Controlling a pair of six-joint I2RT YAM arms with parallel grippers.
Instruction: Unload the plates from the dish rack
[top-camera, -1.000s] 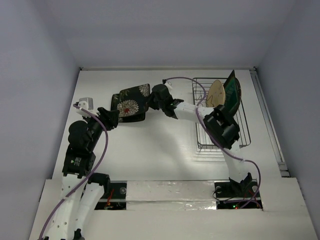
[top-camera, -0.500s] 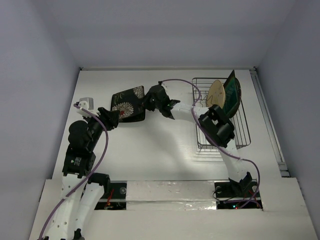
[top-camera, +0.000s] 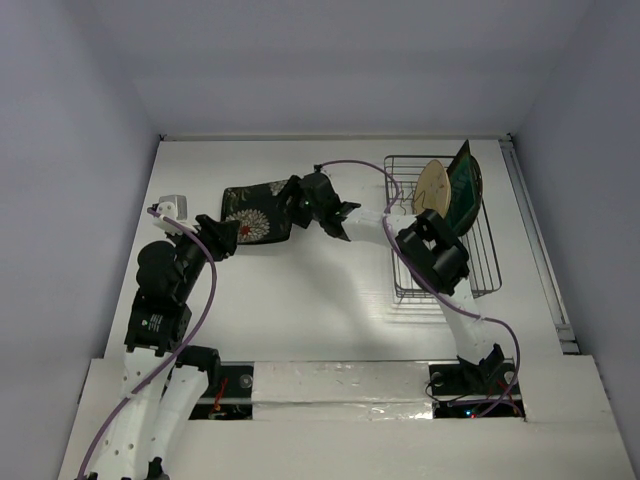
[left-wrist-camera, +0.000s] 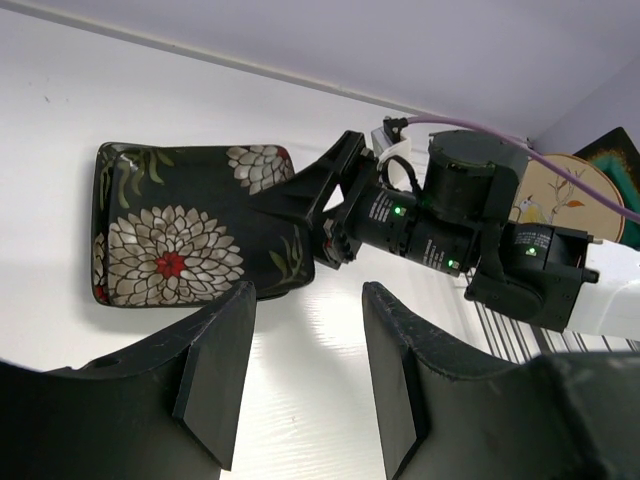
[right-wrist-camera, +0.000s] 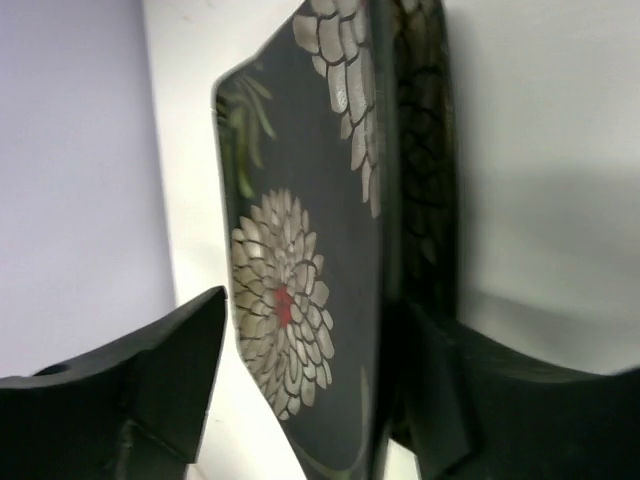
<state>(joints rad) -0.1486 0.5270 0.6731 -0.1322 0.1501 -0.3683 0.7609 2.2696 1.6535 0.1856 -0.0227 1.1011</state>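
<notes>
My right gripper (right-wrist-camera: 315, 320) stood apart around the edge of the black flower plate (left-wrist-camera: 180, 240) on the worktop (top-camera: 300, 300), left of the dish rack (top-camera: 485, 250). My left gripper (left-wrist-camera: 305, 300) was apart too, holding nothing.

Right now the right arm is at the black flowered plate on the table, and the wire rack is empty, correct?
Not empty. The top external view shows the dish rack holding a cream round plate and a dark square plate with a teal centre. The right gripper is at the black flowered plate on the table.
</notes>
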